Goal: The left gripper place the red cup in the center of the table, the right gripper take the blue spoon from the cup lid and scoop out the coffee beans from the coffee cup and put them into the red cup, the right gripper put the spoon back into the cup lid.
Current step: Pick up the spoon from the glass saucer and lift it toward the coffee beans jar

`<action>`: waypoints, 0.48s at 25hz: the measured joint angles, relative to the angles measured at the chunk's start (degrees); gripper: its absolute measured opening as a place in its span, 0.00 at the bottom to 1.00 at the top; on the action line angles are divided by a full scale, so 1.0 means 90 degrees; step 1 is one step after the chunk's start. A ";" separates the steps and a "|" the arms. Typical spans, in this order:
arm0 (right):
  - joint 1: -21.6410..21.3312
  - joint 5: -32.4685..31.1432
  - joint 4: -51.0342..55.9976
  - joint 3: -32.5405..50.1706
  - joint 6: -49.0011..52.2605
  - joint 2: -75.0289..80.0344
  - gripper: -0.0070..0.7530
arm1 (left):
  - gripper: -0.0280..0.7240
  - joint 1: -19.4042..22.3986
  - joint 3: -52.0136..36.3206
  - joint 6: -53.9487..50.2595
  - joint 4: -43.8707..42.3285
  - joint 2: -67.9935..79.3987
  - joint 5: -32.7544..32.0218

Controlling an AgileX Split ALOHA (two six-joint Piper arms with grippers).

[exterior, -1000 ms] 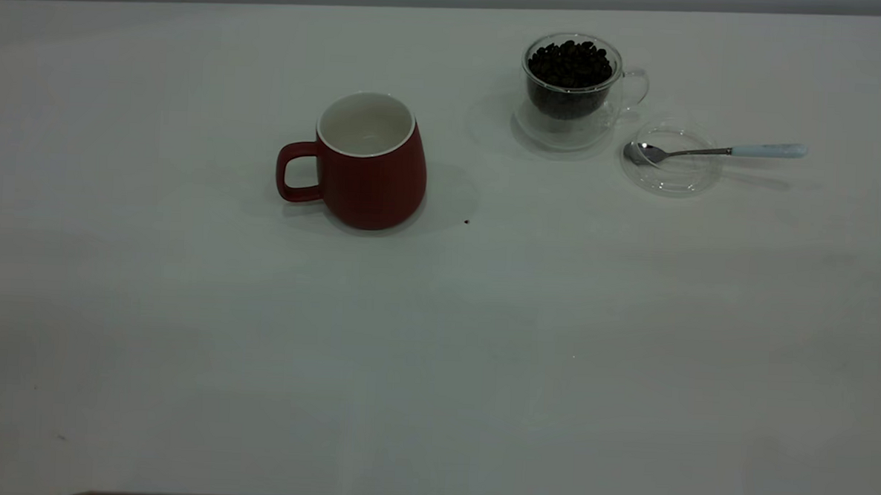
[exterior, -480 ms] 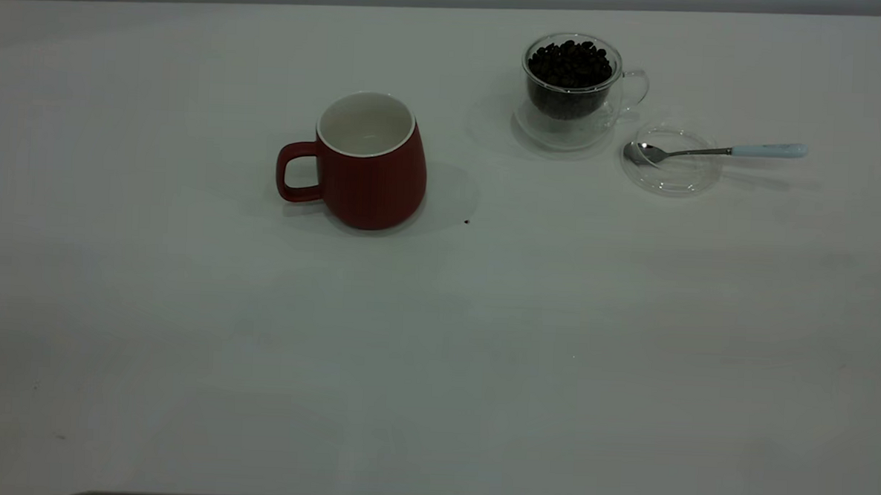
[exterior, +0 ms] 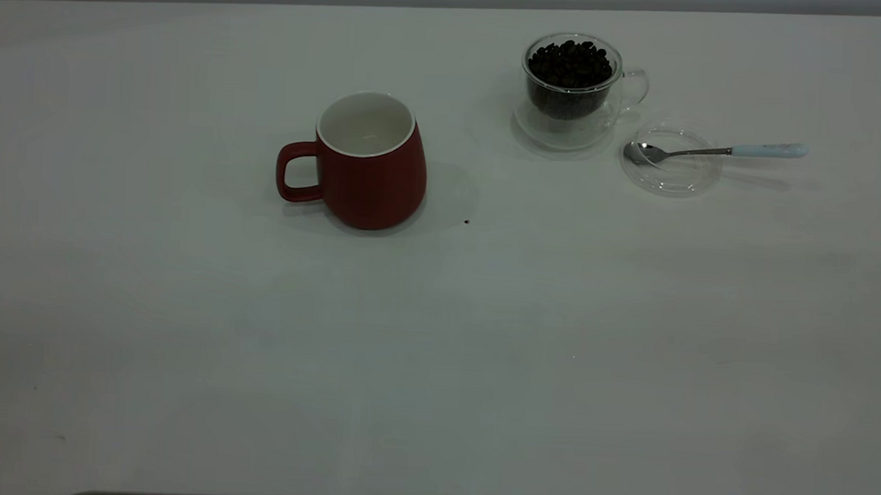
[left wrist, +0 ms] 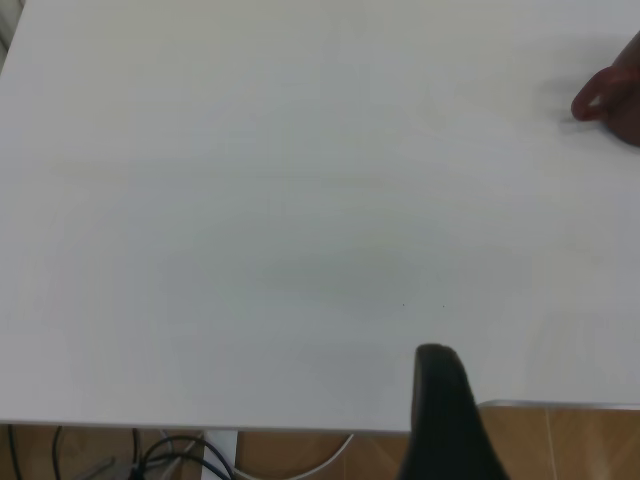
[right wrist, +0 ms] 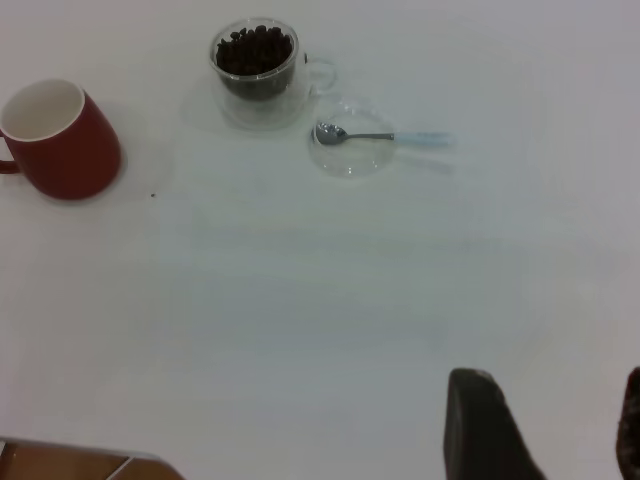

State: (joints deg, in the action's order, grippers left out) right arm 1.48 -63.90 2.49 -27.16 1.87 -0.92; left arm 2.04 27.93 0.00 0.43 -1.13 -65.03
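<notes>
The left pincer (left wrist: 445,420), seen only as one dark finger low over the tabletop's (exterior: 183,340) near edge, holds nothing; it is wide open. Well away from it stands the red cup (exterior: 362,162), a squat glazed mug with white inside, loop handle pointing left, apparently empty. A dark speck (exterior: 466,221) lies just beside its base. Farther right, the coffee cup (exterior: 570,89), clear glass on a wider round base, is heaped with dark coffee beans (exterior: 570,63). Just beside it sits the cup lid (exterior: 670,172), a thin clear disc cradling the blue spoon's (exterior: 712,151) shiny bowl, the pale handle jutting past the rim to the right. The right pincer (right wrist: 560,430) hangs near the tabletop's front, two dark fingers apart, gripping nothing. Risks ahead: smooth glaze may slip in a grasp; the thin handle lies low on a light lid that could skid or tip; beans heaped this full may spill.
</notes>
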 joint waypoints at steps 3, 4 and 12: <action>0.0000 0.0250 0.0000 -0.0203 0.0120 0.0312 0.52 | 0.75 0.0000 0.0000 0.0000 0.0000 0.0000 0.0000; 0.0000 0.0423 0.0017 -0.0310 0.0149 0.0619 0.54 | 0.75 0.0000 0.0000 0.0000 0.0000 0.0000 0.0000; 0.0000 0.2197 0.1098 -0.1201 -0.0095 0.4160 0.78 | 0.75 0.0000 0.0000 0.0000 0.0000 0.0000 0.0000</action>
State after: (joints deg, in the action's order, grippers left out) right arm 1.48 -44.13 12.38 -37.97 1.02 36.52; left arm 2.04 27.93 0.00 0.43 -1.13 -65.03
